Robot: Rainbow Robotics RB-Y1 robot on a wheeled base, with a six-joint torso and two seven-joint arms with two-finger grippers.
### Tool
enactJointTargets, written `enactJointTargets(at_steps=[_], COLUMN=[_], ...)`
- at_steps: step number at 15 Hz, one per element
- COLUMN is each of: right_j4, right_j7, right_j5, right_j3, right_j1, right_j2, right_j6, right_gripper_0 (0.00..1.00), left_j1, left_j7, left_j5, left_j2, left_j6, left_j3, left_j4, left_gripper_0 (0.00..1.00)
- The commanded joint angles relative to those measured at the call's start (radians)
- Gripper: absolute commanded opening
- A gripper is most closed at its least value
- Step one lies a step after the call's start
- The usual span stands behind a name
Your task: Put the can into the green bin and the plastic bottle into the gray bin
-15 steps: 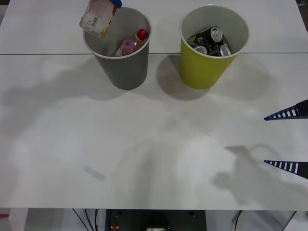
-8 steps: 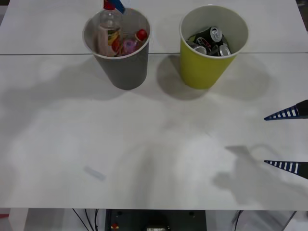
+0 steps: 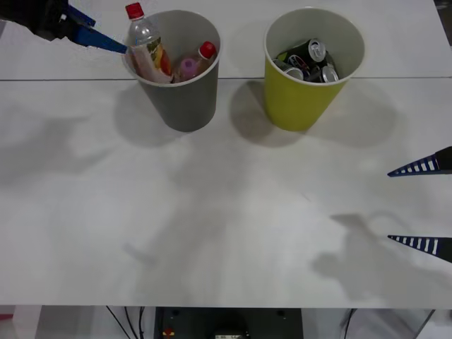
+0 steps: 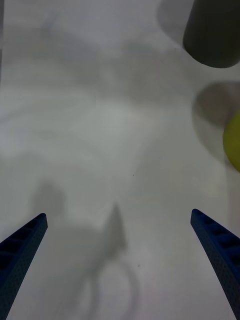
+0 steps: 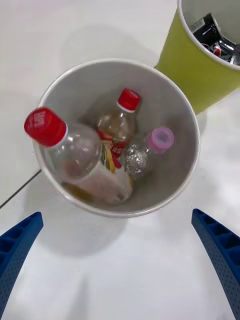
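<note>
The gray bin point(image 3: 187, 106) point(image 5: 172, 102) stands at the back left of the table. A clear plastic bottle point(image 3: 145, 46) point(image 5: 85, 160) with a red cap and fruit label leans inside it against the rim, cap sticking up above the edge. My left gripper point(image 3: 88, 28) point(image 5: 116, 215) is open, just left of that bin, holding nothing. Several cans point(image 3: 311, 60) point(image 5: 207, 27) lie in the green bin point(image 3: 296, 102) point(image 5: 195, 65) to the right. At the table's right edge my right gripper point(image 3: 390, 206) point(image 4: 118, 214) is open and idle.
A second red-capped bottle point(image 3: 207, 51) point(image 5: 120, 117) and a pink-capped bottle point(image 3: 187, 68) point(image 5: 150, 147) also sit in the gray bin. The two bins point(image 4: 212, 35) point(image 4: 232, 142) stand close together. The white table point(image 3: 226, 212) spreads wide in front of them.
The bottle held above the gray bin has dropped into it and now leans on the rim. My left gripper let go and drew away to the left. The right arm stayed still.
</note>
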State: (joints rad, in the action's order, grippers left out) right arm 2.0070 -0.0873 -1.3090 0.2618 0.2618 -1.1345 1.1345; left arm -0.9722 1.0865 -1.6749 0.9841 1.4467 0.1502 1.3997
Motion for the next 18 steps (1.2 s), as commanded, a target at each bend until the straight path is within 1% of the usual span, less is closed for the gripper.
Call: enactJointTargets(at_steps=[1, 2, 3, 5, 7, 10, 14, 18], right_j4=[0.0, 0.0, 0.0, 0.0, 0.0, 0.0, 0.0, 0.0], right_j7=[0.0, 0.0, 0.0, 0.0, 0.0, 0.0, 0.0, 0.0], right_j5=[0.0, 0.0, 0.0, 0.0, 0.0, 0.0, 0.0, 0.0], right_j3=[0.0, 0.0, 0.0, 0.0, 0.0, 0.0, 0.0, 0.0], right_j1=[0.0, 0.0, 0.0, 0.0, 0.0, 0.0, 0.0, 0.0], right_j2=[0.0, 0.0, 0.0, 0.0, 0.0, 0.0, 0.0, 0.0], right_j6=[0.0, 0.0, 0.0, 0.0, 0.0, 0.0, 0.0, 0.0], right_gripper_0=[1.0, 1.0, 1.0, 1.0, 1.0, 1.0, 1.0, 1.0], left_j1=[0.196, 0.282, 0.34, 0.437, 0.535, 0.645, 0.767, 0.856], left_j7=[-0.077, -0.134, -0.18, -0.263, -0.378, -0.52, -0.689, -0.82], left_j5=[0.029, 0.049, 0.052, 0.061, 0.064, 0.08, 0.167, 0.234], left_j2=[0.036, 0.047, 0.051, 0.053, 0.053, 0.051, 0.053, 0.05], left_j6=[0.0, 0.0, 0.0, 0.0, 0.0, 0.0, 0.0, 0.0], left_j3=[-0.144, -0.202, -0.239, -0.302, -0.362, -0.413, -0.446, -0.465], left_j4=[0.145, 0.193, 0.231, 0.285, 0.341, 0.398, 0.406, 0.406], left_gripper_0=[1.0, 1.0, 1.0, 1.0, 1.0, 1.0, 1.0, 1.0])
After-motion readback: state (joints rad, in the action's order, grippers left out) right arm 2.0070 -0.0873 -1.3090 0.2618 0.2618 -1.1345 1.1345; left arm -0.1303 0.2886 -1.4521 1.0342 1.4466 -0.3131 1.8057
